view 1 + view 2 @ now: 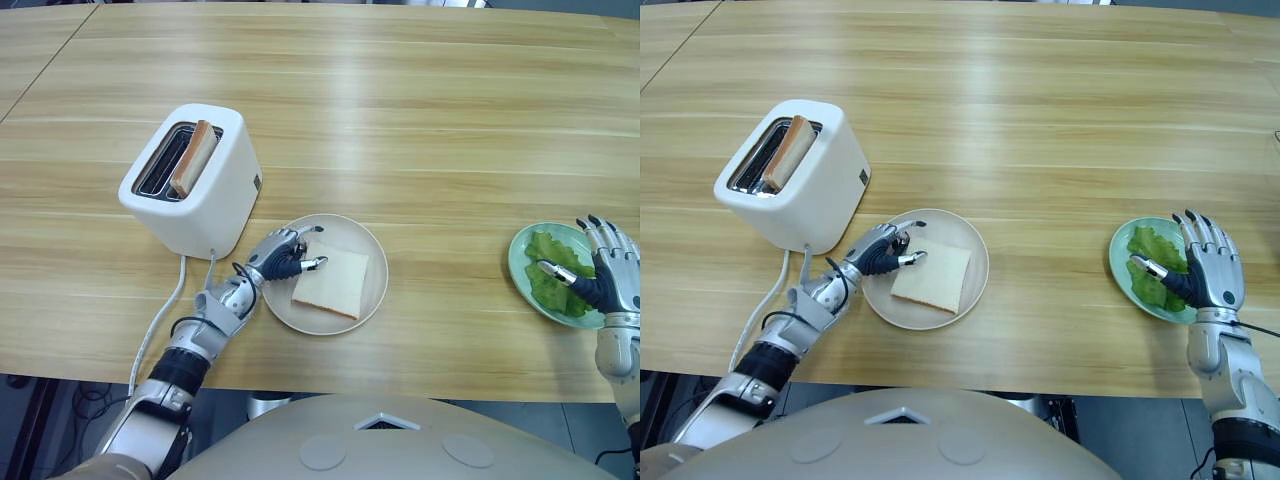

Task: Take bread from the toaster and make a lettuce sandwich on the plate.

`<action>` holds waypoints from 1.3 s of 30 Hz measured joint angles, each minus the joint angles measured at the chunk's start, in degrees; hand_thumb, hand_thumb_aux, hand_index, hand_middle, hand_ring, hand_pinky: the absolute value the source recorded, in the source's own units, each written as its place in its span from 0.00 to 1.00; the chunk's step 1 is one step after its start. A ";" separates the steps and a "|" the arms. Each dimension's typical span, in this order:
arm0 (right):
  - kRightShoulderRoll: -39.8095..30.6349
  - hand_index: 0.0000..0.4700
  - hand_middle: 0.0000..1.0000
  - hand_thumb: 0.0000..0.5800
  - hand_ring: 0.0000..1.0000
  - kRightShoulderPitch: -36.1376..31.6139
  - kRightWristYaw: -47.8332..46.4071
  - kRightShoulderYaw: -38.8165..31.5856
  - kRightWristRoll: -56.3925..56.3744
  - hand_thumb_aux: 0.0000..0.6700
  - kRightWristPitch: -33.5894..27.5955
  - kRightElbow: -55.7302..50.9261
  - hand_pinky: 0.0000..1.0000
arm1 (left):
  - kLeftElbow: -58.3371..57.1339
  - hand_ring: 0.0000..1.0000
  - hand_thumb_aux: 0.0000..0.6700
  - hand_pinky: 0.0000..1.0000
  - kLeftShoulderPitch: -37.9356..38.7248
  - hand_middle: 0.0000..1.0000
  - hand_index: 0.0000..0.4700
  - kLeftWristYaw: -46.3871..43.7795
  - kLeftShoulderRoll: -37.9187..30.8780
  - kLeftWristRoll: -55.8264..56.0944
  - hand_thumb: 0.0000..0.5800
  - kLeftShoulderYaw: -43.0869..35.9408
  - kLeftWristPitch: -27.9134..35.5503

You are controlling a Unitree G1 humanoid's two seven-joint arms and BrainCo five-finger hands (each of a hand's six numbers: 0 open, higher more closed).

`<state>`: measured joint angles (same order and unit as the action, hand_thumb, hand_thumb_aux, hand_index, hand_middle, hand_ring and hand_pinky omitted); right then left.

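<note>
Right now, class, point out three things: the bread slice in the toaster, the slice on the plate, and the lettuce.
Bread slice in the toaster (195, 156): left eye view, its upper crust edge.
Slice on the plate (332, 282): left eye view, centre of its top face.
Lettuce (1143, 245): right eye view, the upper leaf.

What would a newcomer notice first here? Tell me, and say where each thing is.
A white toaster stands at the left of the wooden table, with one slice of bread sticking up from a slot. Just in front of it a second slice lies on a beige plate, with the left hand at the slice's edge. At the far right, the open right hand is over lettuce on a green plate.
</note>
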<state>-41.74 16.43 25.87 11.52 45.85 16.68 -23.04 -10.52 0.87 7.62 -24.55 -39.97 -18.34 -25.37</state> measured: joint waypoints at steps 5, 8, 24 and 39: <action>-1.44 0.03 0.00 0.06 0.00 -4.59 -0.18 -4.16 0.99 0.03 -3.96 -8.30 0.00 | 10.80 0.00 0.00 0.00 3.06 0.00 0.00 3.35 -0.22 -3.43 0.00 2.65 2.11; -2.08 0.27 0.00 0.48 0.00 -5.56 0.10 -5.73 0.85 0.28 -5.32 -13.00 0.00 | 14.80 0.00 0.00 0.00 4.75 0.00 0.00 4.30 -0.20 -3.45 0.00 4.29 2.36; -5.40 0.98 0.00 1.00 0.00 -4.20 8.87 -8.79 -0.94 1.00 -7.25 -11.11 0.00 | 18.31 0.00 0.00 0.00 7.27 0.00 0.00 5.90 0.57 -2.09 0.00 10.31 2.27; 9.64 0.98 0.00 1.00 0.00 -6.90 -13.52 -28.65 -4.90 1.00 2.79 39.18 0.00 | 22.46 0.00 0.00 0.00 7.60 0.00 0.00 13.77 2.88 1.25 0.00 19.84 -0.03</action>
<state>-32.10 9.54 12.35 -17.13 40.95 19.47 16.14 11.94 8.47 21.39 -21.67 -38.73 1.50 -25.40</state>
